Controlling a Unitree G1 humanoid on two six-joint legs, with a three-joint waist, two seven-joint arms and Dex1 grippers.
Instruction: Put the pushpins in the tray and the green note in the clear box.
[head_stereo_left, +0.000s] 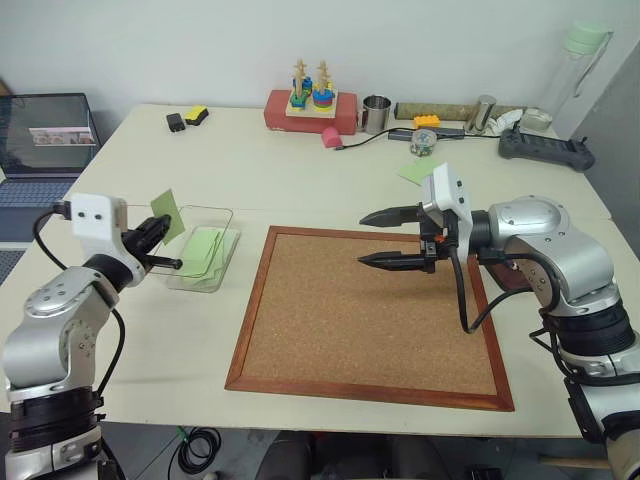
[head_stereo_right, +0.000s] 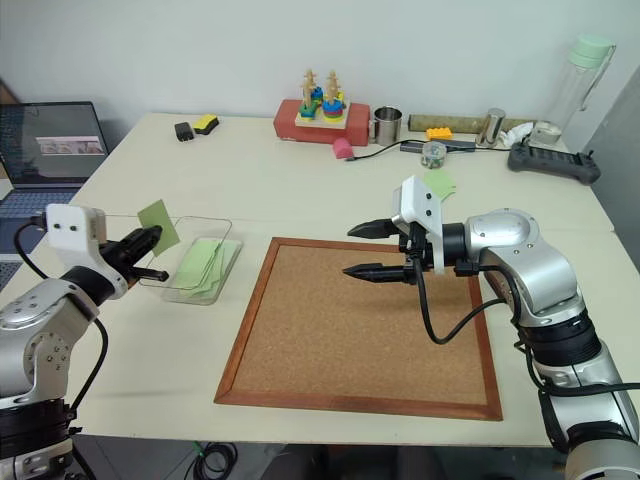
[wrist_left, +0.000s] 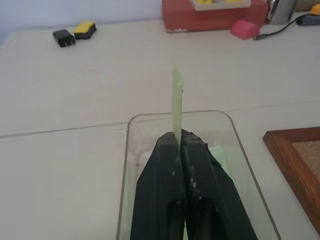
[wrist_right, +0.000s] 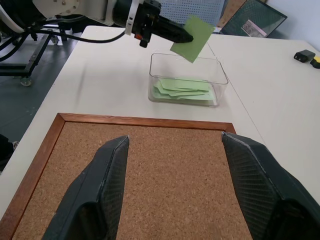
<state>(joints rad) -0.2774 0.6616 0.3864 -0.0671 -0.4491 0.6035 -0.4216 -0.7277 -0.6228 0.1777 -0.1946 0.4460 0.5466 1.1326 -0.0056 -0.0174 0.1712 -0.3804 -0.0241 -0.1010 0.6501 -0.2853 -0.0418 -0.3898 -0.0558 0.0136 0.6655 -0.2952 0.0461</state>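
Our left gripper (head_stereo_left: 160, 238) is pinched tight on the green note (head_stereo_left: 166, 213), holding it up on edge over the near end of the clear box (head_stereo_left: 222, 260), which already has pale-green sheets (head_stereo_left: 203, 252) lying inside. Our right gripper (head_stereo_left: 382, 238) hangs over the corkboard (head_stereo_left: 340, 330) with its fingers partly open, nothing between them.

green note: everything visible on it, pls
The green note is a small pale-green paper rectangle, flat and uncreased. The left gripper is shut on one edge, holding it upright and tilted; from the left wrist it shows edge-on. It hangs in the air over the clear box, at the end nearer the left arm, touching neither the box nor the green sheets lying inside. No pin holes can be made out.
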